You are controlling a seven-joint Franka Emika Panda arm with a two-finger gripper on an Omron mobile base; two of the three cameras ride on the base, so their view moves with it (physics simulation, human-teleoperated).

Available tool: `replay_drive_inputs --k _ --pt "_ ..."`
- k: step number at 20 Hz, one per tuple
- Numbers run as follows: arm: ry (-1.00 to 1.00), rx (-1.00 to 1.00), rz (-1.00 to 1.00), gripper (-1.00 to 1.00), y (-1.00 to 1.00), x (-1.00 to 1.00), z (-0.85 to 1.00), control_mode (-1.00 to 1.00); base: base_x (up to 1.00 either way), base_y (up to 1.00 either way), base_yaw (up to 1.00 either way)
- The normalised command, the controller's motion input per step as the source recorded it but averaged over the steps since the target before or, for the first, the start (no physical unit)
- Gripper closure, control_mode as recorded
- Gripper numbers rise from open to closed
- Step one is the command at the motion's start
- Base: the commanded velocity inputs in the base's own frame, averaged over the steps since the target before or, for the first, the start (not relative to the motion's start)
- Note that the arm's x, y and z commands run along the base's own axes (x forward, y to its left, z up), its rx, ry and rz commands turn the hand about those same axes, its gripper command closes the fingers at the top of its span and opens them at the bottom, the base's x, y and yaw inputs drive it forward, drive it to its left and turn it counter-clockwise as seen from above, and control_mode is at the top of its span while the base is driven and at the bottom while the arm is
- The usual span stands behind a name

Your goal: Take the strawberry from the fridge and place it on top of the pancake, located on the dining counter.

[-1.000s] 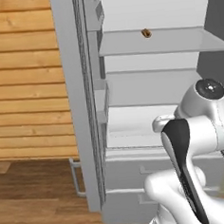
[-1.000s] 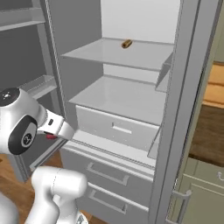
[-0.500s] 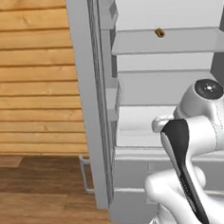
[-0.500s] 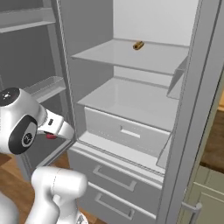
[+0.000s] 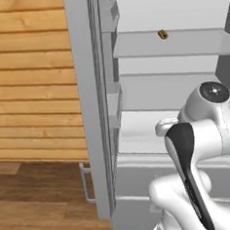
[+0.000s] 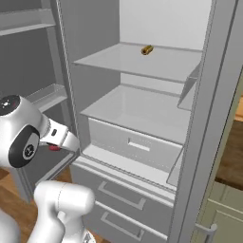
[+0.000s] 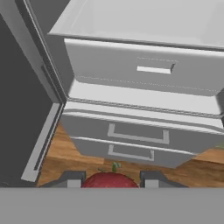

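My gripper [image 7: 109, 178] is shut on the strawberry [image 7: 109, 180], a dark-red berry with a green stem between the two finger tips. From the right base camera the strawberry [image 6: 54, 148] shows as a red spot under the white hand, left of the fridge opening. The fridge [image 6: 142, 114] stands open in front of me, with glass shelves, an inner drawer [image 7: 144, 65] and two lower drawers [image 7: 135, 138]. In the left base view the fridge [image 5: 172, 78] is behind my arm. The pancake and the dining counter are out of view.
A small brown-orange cylinder [image 6: 147, 49] lies on the upper shelf, also seen as the cylinder [image 5: 163, 34]. The open left door [image 5: 90, 114] stands edge-on beside a wooden plank wall [image 5: 31, 79]. A pale green cabinet [image 6: 218, 213] sits at the lower right.
The whole picture has shifted: the fridge slides to the right in both base views, so the camera has moved. The arm holds the same pose, and the red berry stays at the hand.
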Motion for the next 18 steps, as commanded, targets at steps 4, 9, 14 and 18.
replay_drive_inputs --k 4,9,14,18 --pt "0.0 0.0 0.0 1.0 0.0 0.0 0.0 1.0 0.05 -0.14 -0.23" --pt "0.0 0.0 0.0 1.0 0.0 0.0 0.0 1.0 -0.65 0.0 0.06" --pt "0.0 0.0 0.0 1.0 0.0 0.0 0.0 1.0 -1.0 -0.36 0.54" --pt "0.0 0.0 0.0 1.0 0.0 0.0 0.0 1.0 -0.99 -0.54 0.8"
